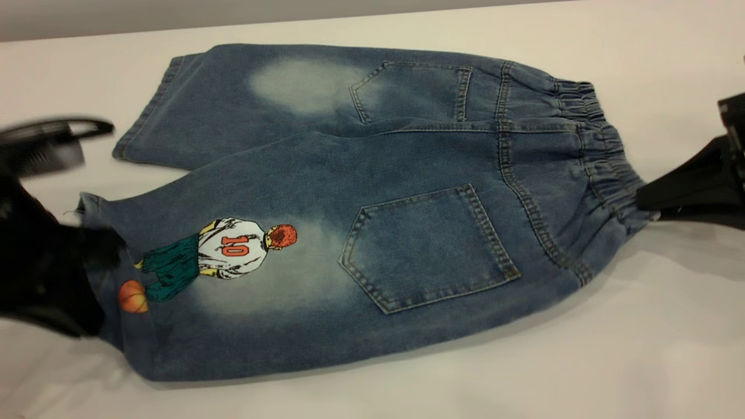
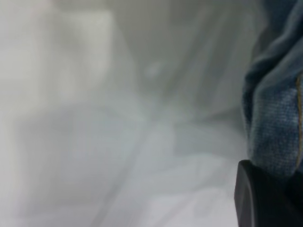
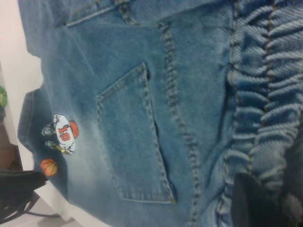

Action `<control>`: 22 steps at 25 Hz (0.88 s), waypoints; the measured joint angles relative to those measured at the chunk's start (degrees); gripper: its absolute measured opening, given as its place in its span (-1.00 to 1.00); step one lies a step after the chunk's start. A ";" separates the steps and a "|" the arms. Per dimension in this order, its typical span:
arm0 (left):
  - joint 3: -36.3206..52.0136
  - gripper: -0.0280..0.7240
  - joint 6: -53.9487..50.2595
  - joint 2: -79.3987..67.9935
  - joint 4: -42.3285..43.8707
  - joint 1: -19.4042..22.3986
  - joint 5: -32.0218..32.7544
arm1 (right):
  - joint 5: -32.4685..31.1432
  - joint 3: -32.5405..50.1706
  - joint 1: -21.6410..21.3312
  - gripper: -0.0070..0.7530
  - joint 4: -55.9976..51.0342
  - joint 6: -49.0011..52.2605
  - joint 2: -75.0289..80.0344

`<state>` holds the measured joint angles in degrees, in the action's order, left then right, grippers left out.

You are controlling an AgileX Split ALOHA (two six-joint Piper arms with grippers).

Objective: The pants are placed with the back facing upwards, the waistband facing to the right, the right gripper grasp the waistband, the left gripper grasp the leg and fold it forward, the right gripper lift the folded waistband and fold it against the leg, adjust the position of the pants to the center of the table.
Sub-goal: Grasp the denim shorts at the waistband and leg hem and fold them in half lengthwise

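The pants [image 1: 372, 192] lie flat on the white table [image 1: 640, 349], back pockets up. The gathered waistband [image 1: 605, 151] faces right. The printed leg [image 1: 233, 291], nearest the front, carries a number-10 player and an orange ball. My left gripper [image 1: 102, 250] sits at this leg's hem, blurred. In the left wrist view, bunched denim [image 2: 274, 123] rests against one black finger [image 2: 255, 198]. My right gripper [image 1: 643, 203] has its wedge tip on the waistband's near corner. The right wrist view shows a dark finger [image 3: 253, 203] pressed on the elastic gathers [image 3: 270, 94].
The plain leg [image 1: 221, 105] lies behind the printed one, toward the table's far edge [image 1: 349, 17]. Bare white tabletop runs along the front and to the right of the pants. The left arm's black cable [image 1: 64, 131] loops above the table at the far left.
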<state>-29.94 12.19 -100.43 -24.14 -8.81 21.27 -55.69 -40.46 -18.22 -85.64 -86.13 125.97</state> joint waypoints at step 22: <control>-5.77 -0.77 14.42 21.16 -14.05 0.00 3.73 | -0.36 -1.23 0.00 -0.91 -2.72 3.59 -18.49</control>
<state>-35.70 26.61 -79.27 -38.19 -8.81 25.01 -56.05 -41.68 -18.22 -88.36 -82.54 107.48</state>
